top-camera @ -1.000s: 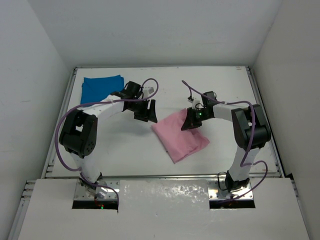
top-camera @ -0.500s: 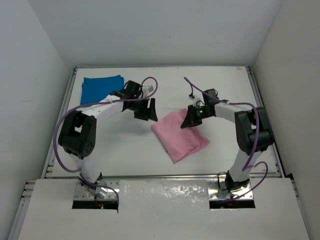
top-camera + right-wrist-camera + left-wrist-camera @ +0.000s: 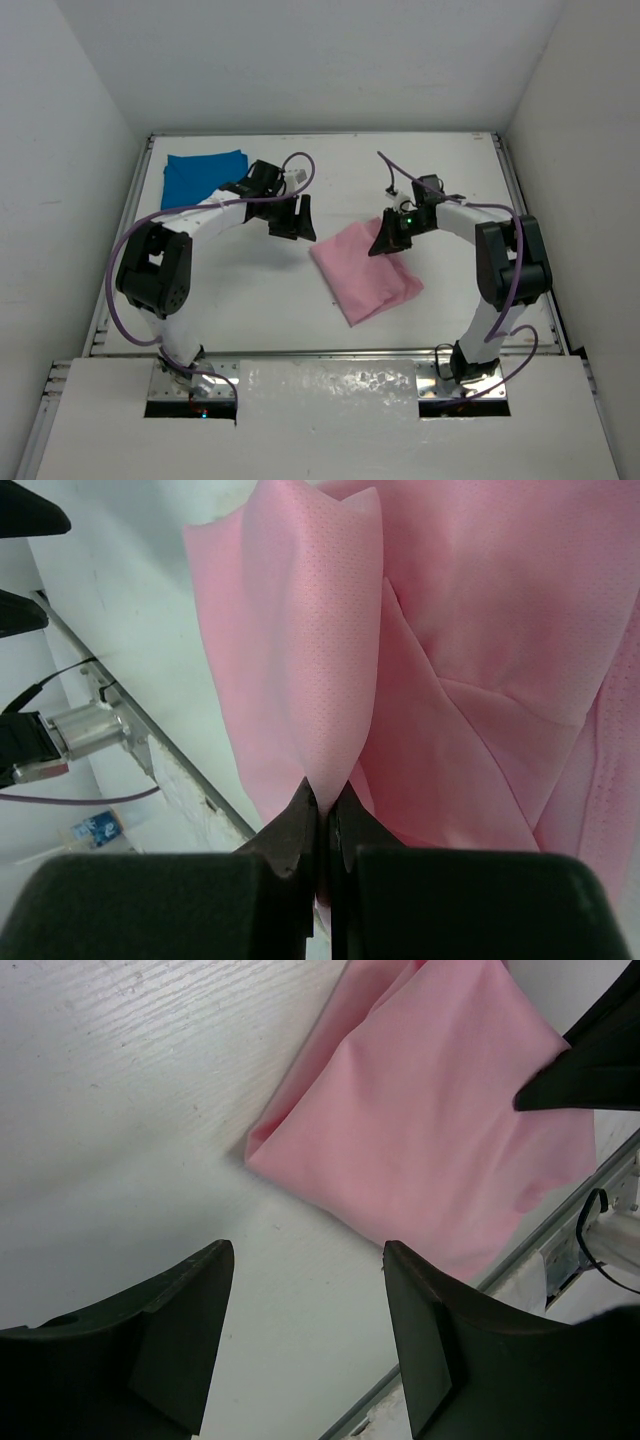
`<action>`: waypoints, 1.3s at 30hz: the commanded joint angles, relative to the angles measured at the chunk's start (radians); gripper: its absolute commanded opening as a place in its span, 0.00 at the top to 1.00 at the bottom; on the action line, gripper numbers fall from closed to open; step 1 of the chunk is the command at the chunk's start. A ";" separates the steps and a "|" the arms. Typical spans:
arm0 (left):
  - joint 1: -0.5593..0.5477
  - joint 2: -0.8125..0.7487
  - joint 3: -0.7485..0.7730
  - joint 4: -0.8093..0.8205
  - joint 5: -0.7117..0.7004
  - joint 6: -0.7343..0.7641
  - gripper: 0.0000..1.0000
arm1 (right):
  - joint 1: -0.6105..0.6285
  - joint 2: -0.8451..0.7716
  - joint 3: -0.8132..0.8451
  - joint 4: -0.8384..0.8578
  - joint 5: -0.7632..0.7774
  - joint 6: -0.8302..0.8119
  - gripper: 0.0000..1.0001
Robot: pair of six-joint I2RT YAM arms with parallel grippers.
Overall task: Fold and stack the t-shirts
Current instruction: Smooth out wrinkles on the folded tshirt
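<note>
Draping limply, the light, soft pink t-shirt point(image 3: 300, 630) looks best pinched at an edge, where the right gripper point(image 3: 322, 805) clamps its fold while the left gripper point(image 3: 305, 1250) hangs with jaws apart, empty.

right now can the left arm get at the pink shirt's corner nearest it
Probably yes. The left end effector is open, with only bare table between it and that corner of the pink shirt. The right end effector is shut on the shirt's far edge, away from that corner.
</note>
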State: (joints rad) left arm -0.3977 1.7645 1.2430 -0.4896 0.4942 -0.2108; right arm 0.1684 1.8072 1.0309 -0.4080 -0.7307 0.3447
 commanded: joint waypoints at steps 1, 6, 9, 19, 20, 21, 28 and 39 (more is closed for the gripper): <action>0.003 -0.048 0.009 0.037 0.015 -0.002 0.41 | -0.017 -0.045 0.043 -0.043 0.010 -0.009 1.00; 0.003 -0.042 0.012 0.045 0.018 -0.007 0.41 | -0.021 -0.049 0.050 -0.060 0.013 -0.010 1.00; 0.003 -0.037 -0.002 0.060 0.021 -0.019 0.41 | -0.021 -0.051 0.066 -0.072 0.011 -0.009 1.00; -0.013 -0.048 -0.074 0.109 0.026 -0.044 0.41 | -0.024 -0.077 0.104 -0.094 0.002 0.016 1.00; -0.018 -0.054 -0.094 0.121 0.027 -0.050 0.42 | -0.026 -0.081 0.104 -0.094 0.002 0.020 1.00; -0.029 -0.060 -0.106 0.131 0.033 -0.055 0.42 | -0.026 -0.091 0.103 -0.092 0.002 0.022 1.00; -0.113 -0.071 -0.139 0.186 0.035 -0.101 0.43 | -0.040 -0.137 0.063 -0.081 0.002 0.037 1.00; -0.184 -0.011 -0.093 0.224 0.033 -0.151 0.44 | -0.090 -0.198 0.001 -0.087 -0.001 0.027 1.00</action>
State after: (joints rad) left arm -0.5758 1.7473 1.1114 -0.3168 0.5159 -0.3435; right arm 0.0944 1.6455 1.0431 -0.5030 -0.7147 0.3710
